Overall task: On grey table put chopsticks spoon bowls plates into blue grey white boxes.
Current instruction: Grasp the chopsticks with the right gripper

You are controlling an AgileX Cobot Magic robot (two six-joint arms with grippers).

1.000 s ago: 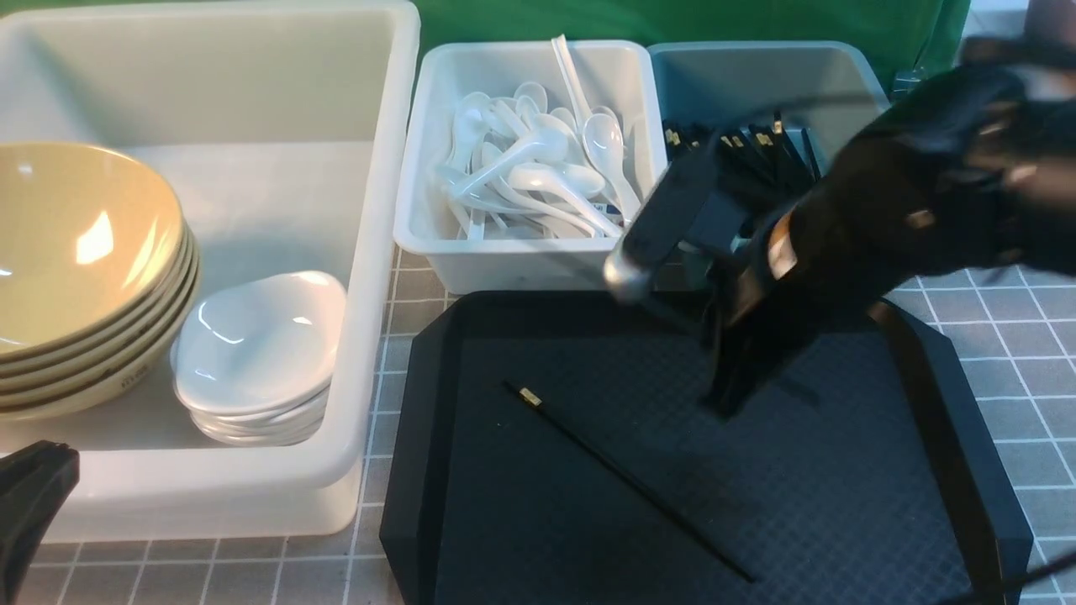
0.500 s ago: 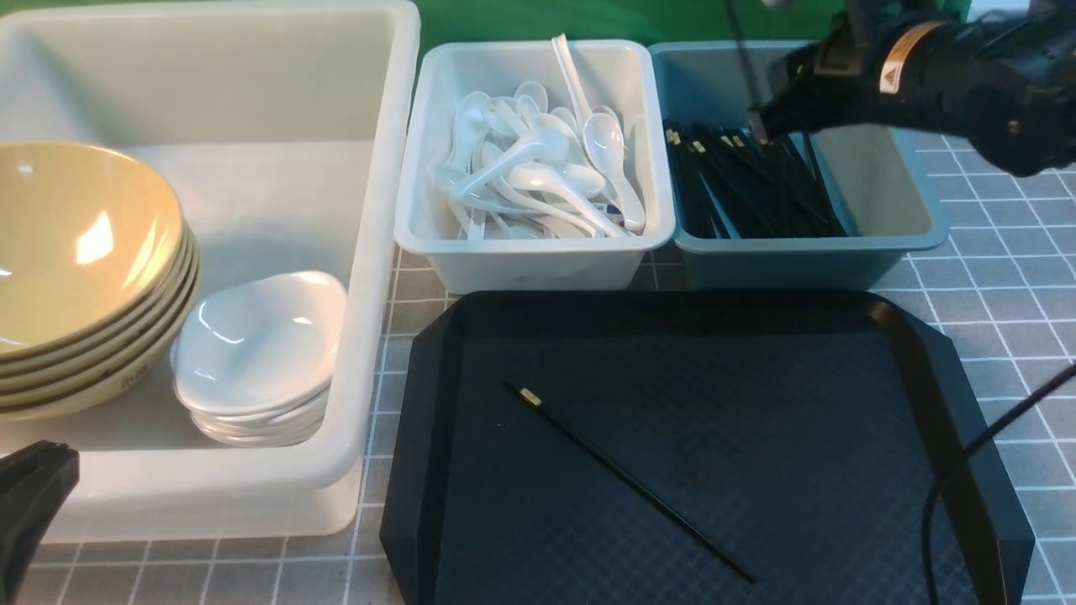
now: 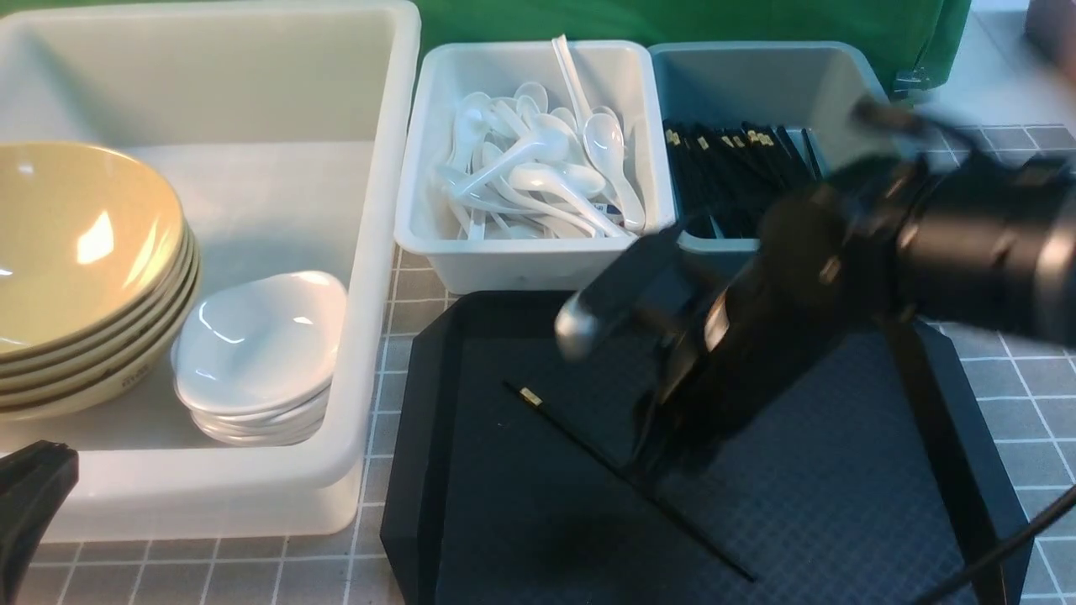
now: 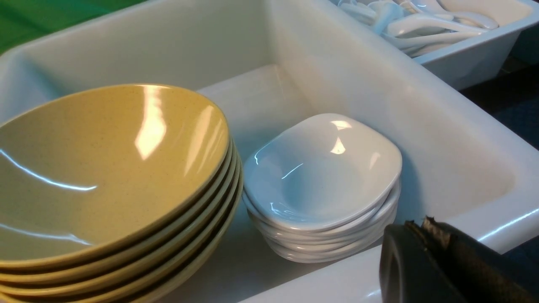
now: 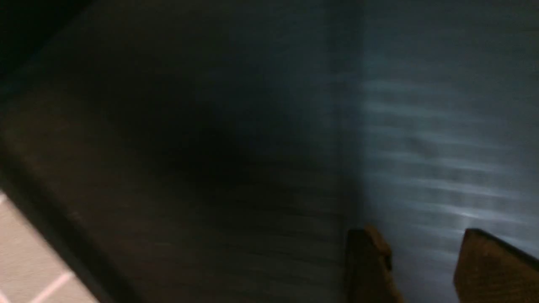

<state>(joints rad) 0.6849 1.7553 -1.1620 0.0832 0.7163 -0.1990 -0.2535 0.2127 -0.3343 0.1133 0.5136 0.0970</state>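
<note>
Right end effector seemingly just above chopstick

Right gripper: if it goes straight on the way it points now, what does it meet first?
Probably the black tray, at or just beside the lone chopstick lying on it. The right gripper points down at that spot with its fingers open. Blur hides the exact depth and alignment.

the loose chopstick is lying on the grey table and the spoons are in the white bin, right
Not quite. The front view shows the loose chopstick lying on the black tray, not on the grey table. The spoons are in the white bin, as you say.
</note>
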